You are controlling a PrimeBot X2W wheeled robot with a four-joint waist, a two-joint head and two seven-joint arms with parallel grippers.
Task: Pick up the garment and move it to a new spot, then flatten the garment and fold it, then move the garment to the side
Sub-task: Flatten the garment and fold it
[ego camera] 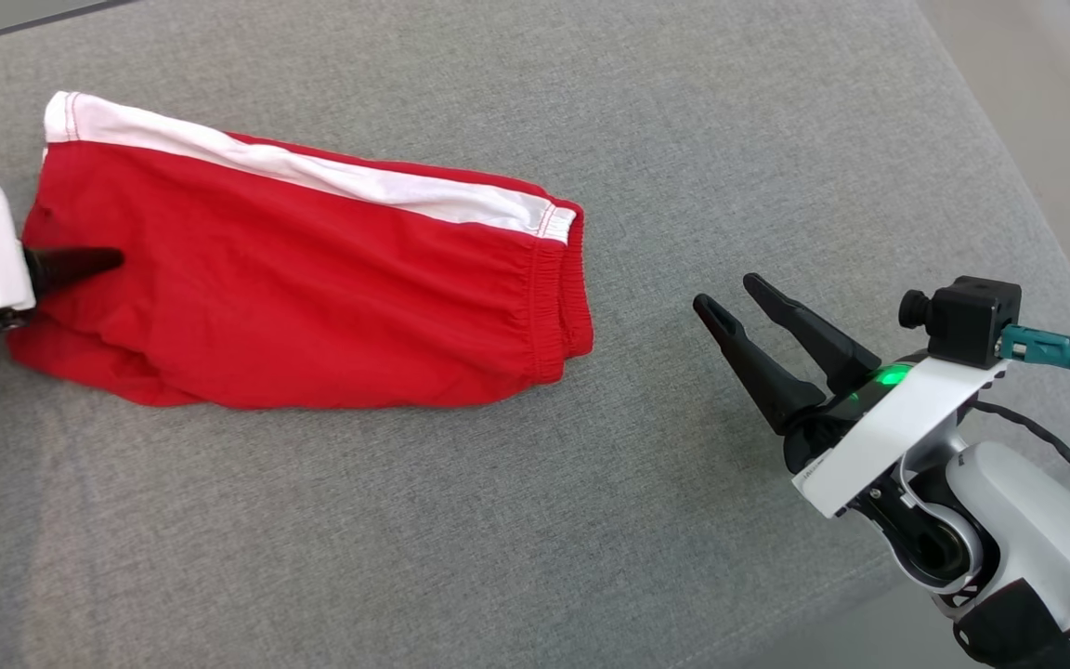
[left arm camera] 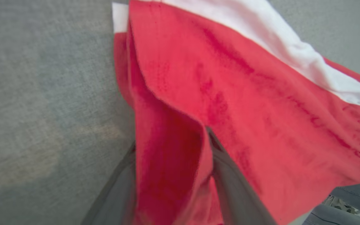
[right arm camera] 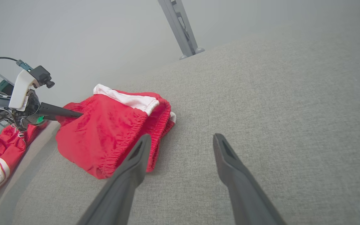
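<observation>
Apparently mid-grasp, the left pincer (ego camera: pixel 103 260) straddles a layer of cloth at the leg end of the red shorts (ego camera: pixel 312 288), its fingers apart and not pinching. The shorts lie folded lengthwise on the grey fabric-covered bench (ego camera: pixel 591 520), white stripe on the far side. The right pincer (ego camera: pixel 728 290) hovers released and empty, well apart from the waistband (ego camera: pixel 558 297). Likely a further fold or the move aside is starting; next, the left fingers must clamp the hem.
</observation>
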